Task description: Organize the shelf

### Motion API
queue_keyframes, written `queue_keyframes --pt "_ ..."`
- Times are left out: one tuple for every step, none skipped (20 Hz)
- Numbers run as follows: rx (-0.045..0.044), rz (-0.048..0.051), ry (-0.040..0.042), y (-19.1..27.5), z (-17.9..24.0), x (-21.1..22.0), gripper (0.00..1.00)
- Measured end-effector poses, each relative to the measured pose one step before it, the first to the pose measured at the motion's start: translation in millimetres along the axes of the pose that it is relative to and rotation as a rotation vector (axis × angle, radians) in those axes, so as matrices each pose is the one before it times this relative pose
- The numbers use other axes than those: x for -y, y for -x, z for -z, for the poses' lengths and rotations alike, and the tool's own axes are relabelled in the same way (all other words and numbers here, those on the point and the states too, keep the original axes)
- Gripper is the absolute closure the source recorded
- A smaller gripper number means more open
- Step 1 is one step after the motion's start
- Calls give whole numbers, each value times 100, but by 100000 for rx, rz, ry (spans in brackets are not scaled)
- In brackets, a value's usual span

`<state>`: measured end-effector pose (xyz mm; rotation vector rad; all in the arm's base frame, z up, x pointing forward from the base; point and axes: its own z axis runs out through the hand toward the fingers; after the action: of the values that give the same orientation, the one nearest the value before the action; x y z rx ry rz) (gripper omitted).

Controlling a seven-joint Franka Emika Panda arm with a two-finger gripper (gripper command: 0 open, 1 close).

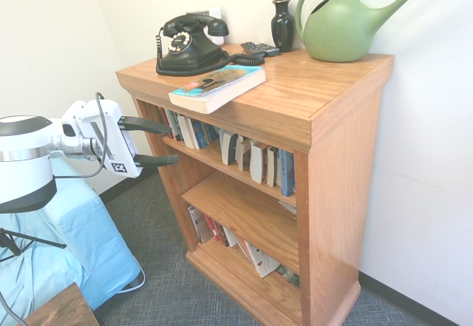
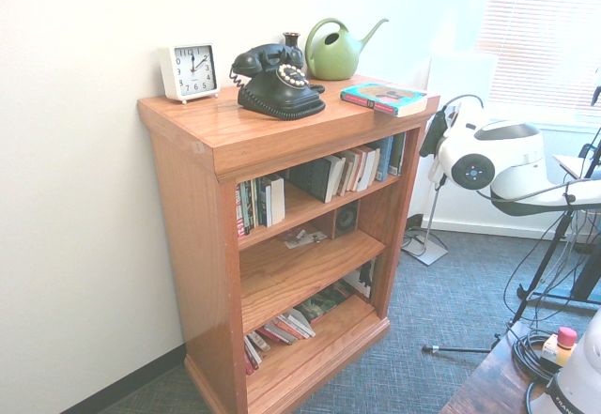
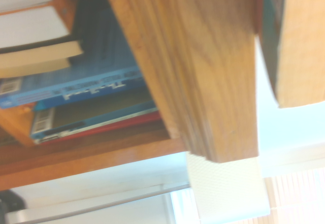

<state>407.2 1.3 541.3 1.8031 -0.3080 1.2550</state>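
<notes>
The shelf (image 1: 325,141) is an orange-brown wooden bookcase with three tiers against a white wall. Rows of books (image 1: 251,156) stand on the top tier, and more books (image 1: 229,237) lean on the bottom tier. A teal-covered book (image 1: 218,87) lies flat on the top board and overhangs the front edge. My gripper (image 1: 174,144) hovers just left of the shelf's side panel at top-tier height, open, its fingers pointing at the shelf with nothing between them. The wrist view shows the wooden side panel (image 3: 203,82) and blue book spines (image 3: 76,92), blurred. In the second exterior view the arm hides the fingers.
On the top board stand a black rotary telephone (image 1: 192,45), a dark vase (image 1: 282,23), a green watering can (image 1: 344,29), a remote (image 1: 259,47) and a white clock (image 2: 190,71). A blue-covered block (image 1: 74,245) and a dark table corner (image 1: 63,307) lie below the arm.
</notes>
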Motion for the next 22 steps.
queue_keyframes --pt "-1698 314 640 -244 -56 109 0" --pt "-1645 110 264 -294 39 201 0" --pt "-1270 252 104 -276 113 229 0" --pt "-1325 151 -235 -315 190 266 0" --pt "-1130 196 -108 -301 214 250 0" --pt "-839 -13 -9 -344 244 197 0" --pt "-684 -201 -55 -369 219 159 0" --pt "-585 -132 80 -344 142 149 0" --pt "-469 -136 -53 -289 108 134 0" --pt "-309 -240 49 -316 21 117 0" --pt "-246 -175 61 -344 -40 149 0" --pt "-167 -90 55 -321 -78 221 0" --pt "-60 -26 -118 -340 -172 318 0" --pt "45 129 -106 -287 -261 381 0" --pt "85 149 -89 -296 -324 407 0" --pt "55 90 -127 -364 -364 453 0" --pt "-38 105 -134 -379 -369 470 0" --pt "-29 148 -146 -333 -351 470 0" --pt "-28 108 -135 -316 -328 442 0" --pt "-10 -10 -117 -305 -289 379 0" --pt "112 136 -154 -176 -257 389 0" --pt "79 112 -108 -169 -249 343 0"
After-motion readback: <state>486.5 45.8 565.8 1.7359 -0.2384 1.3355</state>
